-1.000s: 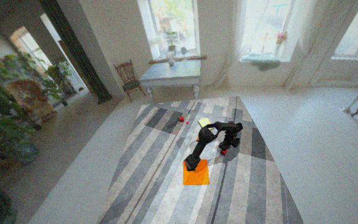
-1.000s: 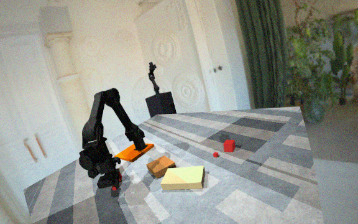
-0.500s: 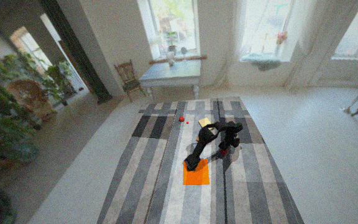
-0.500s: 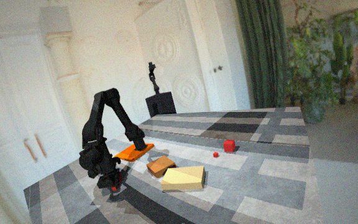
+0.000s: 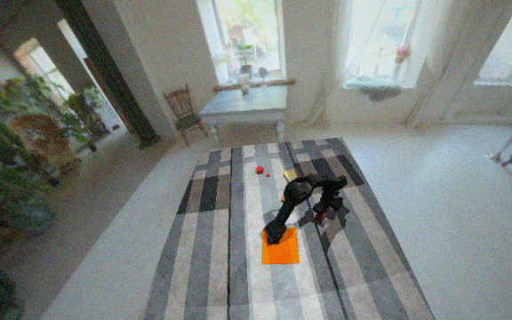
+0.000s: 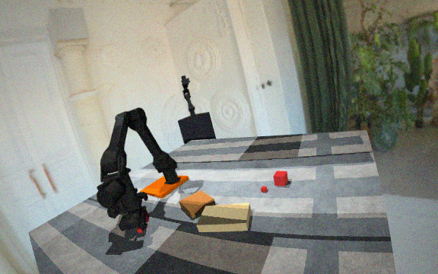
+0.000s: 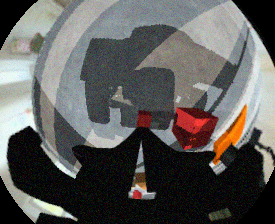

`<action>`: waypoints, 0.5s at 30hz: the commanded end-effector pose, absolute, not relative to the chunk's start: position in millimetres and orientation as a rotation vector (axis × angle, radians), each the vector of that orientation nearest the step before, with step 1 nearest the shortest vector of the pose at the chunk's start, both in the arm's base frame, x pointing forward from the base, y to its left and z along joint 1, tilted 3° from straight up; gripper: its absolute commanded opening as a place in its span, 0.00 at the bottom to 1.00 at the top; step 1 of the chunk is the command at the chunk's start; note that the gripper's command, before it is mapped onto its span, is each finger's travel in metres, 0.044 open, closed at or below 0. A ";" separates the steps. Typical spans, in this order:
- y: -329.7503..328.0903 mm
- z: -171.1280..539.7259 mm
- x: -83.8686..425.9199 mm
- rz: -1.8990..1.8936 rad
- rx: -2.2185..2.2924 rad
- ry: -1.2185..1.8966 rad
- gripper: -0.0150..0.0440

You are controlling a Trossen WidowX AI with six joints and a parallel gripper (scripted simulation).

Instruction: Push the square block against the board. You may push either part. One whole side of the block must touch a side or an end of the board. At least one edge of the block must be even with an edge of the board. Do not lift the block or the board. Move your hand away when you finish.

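Note:
An orange-brown block [image 6: 197, 199], which looks like the square block, lies turned at an angle close behind the pale yellow oblong block that looks like the board [image 6: 224, 218] [image 5: 290, 174]. In the top view the arm hides most of the orange-brown block [image 5: 283, 199]. I cannot tell whether the two touch. My gripper [image 6: 139, 228] [image 7: 141, 127] is shut and empty, low over the table on the far side of the blocks from the two loose red cubes. A small red patch [image 7: 144, 119] shows at the fingertips. A red cube [image 7: 194, 128] [image 5: 320, 218] is close beside them.
A flat orange square [image 5: 280, 253] [image 6: 160, 188] lies at the arm's base. A red cube [image 5: 260, 170] [image 6: 280, 178] and a tiny red cube [image 5: 268, 175] [image 6: 264, 189] lie apart from the blocks. A black box [image 6: 197, 127] with a thin black arm stands beyond the table.

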State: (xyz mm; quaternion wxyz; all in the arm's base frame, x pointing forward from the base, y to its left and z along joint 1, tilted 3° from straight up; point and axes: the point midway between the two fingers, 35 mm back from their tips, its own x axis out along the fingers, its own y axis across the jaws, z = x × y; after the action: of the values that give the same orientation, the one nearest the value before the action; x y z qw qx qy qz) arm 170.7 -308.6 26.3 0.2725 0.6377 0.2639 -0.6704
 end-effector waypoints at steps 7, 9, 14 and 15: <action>-302.9 25.9 176.7 -1.807 1.711 0.714 0.25; -300.6 25.7 179.2 -1.806 1.712 0.714 0.25; -294.9 25.2 185.4 -1.806 1.712 0.715 0.25; -293.8 25.1 186.6 -1.806 1.713 0.715 0.25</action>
State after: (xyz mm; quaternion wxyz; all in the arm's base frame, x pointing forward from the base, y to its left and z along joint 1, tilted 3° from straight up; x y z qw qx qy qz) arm 183.7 -296.7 25.5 0.2729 0.6370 0.2671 -0.6696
